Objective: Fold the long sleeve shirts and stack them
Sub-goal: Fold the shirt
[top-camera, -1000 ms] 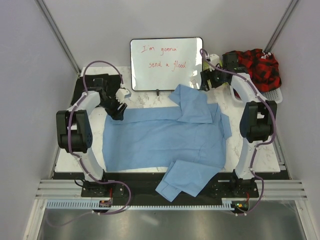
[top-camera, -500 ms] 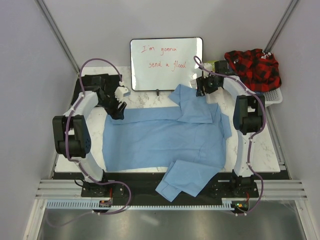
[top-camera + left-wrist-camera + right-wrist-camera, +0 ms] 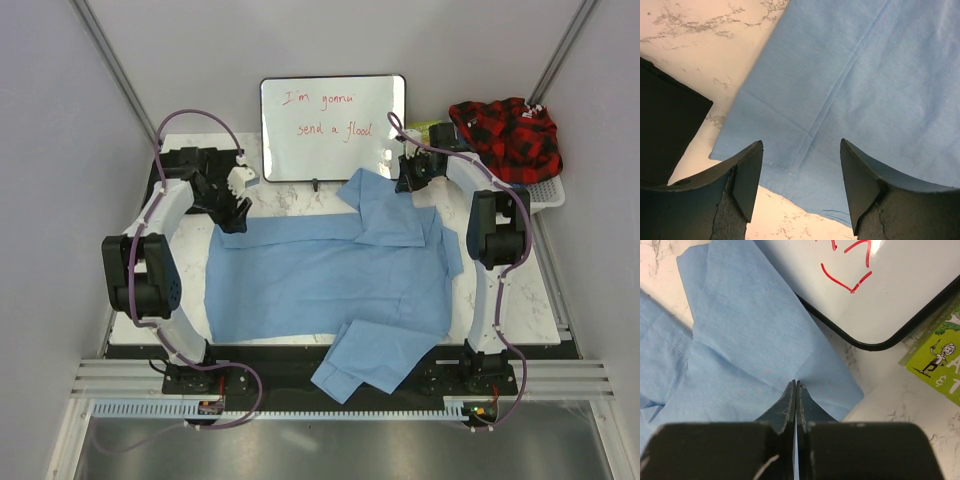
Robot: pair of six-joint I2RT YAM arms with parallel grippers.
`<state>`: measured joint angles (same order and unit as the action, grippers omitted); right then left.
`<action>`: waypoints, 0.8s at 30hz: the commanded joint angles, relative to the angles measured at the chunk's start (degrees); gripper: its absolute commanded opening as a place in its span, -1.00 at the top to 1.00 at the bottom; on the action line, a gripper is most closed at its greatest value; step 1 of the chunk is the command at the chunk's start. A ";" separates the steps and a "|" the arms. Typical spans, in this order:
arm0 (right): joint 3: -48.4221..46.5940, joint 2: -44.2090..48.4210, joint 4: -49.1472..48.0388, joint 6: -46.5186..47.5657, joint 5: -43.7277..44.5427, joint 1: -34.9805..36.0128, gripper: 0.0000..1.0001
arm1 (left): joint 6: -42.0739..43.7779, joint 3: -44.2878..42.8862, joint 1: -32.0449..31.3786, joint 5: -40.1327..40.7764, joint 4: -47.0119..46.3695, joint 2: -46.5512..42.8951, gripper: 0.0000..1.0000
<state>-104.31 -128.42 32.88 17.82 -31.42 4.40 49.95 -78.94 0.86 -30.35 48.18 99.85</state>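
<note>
A light blue long sleeve shirt (image 3: 330, 275) lies spread over the marble table, one sleeve folded across its far right part and another hanging over the near edge. My right gripper (image 3: 401, 181) is at the shirt's far right corner, close to the whiteboard. In the right wrist view its jaws (image 3: 796, 383) are shut, just above the blue cloth (image 3: 740, 340). My left gripper (image 3: 232, 214) hovers over the shirt's far left corner. In the left wrist view it (image 3: 801, 150) stands open above the blue hem (image 3: 865, 75), with nothing between the fingers.
A whiteboard (image 3: 333, 125) with red writing stands at the back, its corner (image 3: 880, 285) right by the right gripper. A green book (image 3: 940, 355) lies beside it. A red-and-black plaid cloth (image 3: 508, 135) fills a basket at the back right. A black pad (image 3: 665, 130) lies left of the shirt.
The right gripper came down from near the basket to the shirt's far right corner and shut just above the cloth. The left gripper edged slightly back over the far left corner.
</note>
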 commanded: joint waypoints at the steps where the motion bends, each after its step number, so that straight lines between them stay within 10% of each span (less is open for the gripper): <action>1: 0.07 4.67 -0.01 -0.15 -1.20 0.25 0.82 | -0.73 -1.75 -0.25 -1.91 1.74 -2.82 -0.41; 3: 1.56 5.72 -1.15 -0.33 0.03 -0.09 -0.10 | -0.56 -1.49 -0.16 -1.99 1.74 -3.09 -0.42; 7: 0.96 4.41 -1.42 1.24 0.40 -0.98 -0.74 | -0.38 -1.66 -0.16 -2.35 2.35 -2.65 -0.45; 8: 0.52 3.80 -0.64 1.86 0.05 -1.06 -0.75 | -0.21 -1.75 -0.16 -2.35 2.70 -2.65 -0.89; 24: -4.76 -4.47 0.95 2.12 -4.96 -1.07 -0.72 | -0.12 -2.71 -0.16 -2.08 3.67 -2.03 -0.99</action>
<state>-105.91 -131.28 33.69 19.68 -32.21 3.27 49.87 -79.24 0.86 -30.76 50.96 99.42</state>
